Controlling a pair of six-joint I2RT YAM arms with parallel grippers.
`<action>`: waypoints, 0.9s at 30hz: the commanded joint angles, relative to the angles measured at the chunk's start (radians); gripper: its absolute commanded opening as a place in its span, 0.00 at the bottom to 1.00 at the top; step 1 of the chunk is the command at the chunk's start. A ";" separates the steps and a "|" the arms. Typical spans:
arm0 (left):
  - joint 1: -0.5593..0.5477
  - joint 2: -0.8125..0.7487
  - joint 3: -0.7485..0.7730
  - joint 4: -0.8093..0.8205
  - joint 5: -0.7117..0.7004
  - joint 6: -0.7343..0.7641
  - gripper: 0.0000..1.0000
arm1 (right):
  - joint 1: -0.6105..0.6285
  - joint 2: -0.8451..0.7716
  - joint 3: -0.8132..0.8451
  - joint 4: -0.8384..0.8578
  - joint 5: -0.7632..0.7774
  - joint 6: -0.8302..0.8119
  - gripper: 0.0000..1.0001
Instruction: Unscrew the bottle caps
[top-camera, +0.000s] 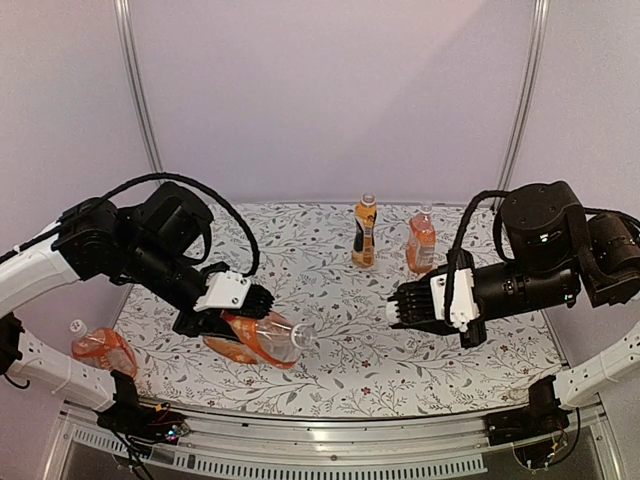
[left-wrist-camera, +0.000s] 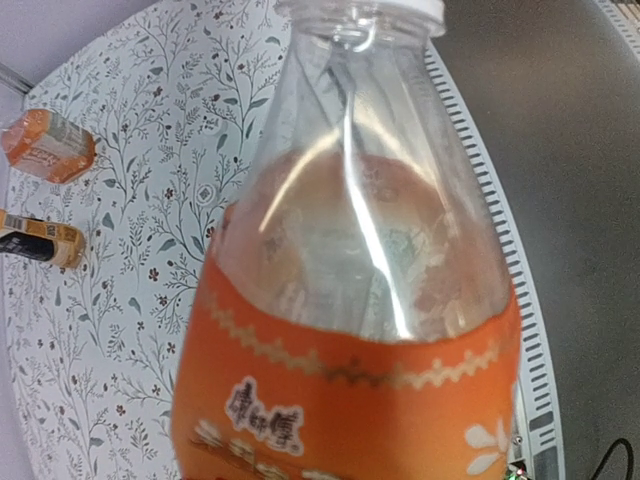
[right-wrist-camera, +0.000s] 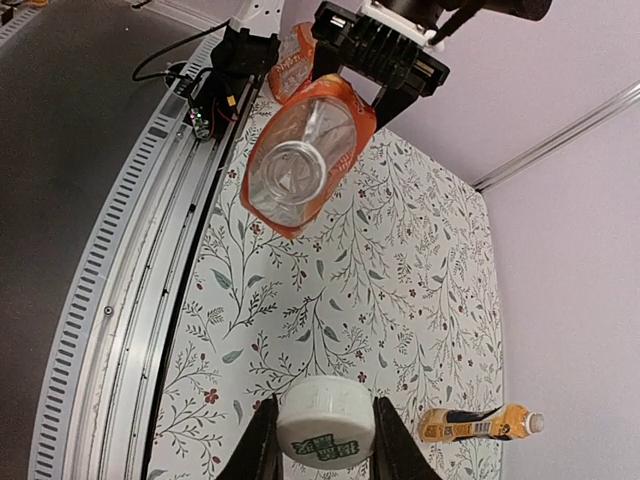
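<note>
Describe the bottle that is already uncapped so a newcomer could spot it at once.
Over the front-left of the floral-patterned table, the left claw grips a squat clear plastic bottle with an orange label, tipped sideways. Unlike the slim dark-labelled bottle and squat bottle standing at the back, its mouth is open, with no white cap.

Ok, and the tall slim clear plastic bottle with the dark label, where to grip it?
I would grip the tall slim bottle around its labelled middle, level from the near left, leaving its small cap free. It stands upright, and the squat orange-labelled bottle stands close on its right.
</note>
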 joint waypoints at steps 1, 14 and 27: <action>-0.001 -0.005 -0.008 -0.006 -0.011 0.011 0.09 | -0.010 0.015 -0.032 0.016 0.010 0.062 0.00; 0.099 -0.148 -0.159 0.247 -0.209 -0.151 0.09 | -0.238 -0.065 -0.181 0.259 -0.077 0.457 0.00; 0.384 -0.415 -0.379 0.450 -0.249 -0.575 0.11 | -0.320 0.382 -0.045 -0.153 0.136 1.279 0.00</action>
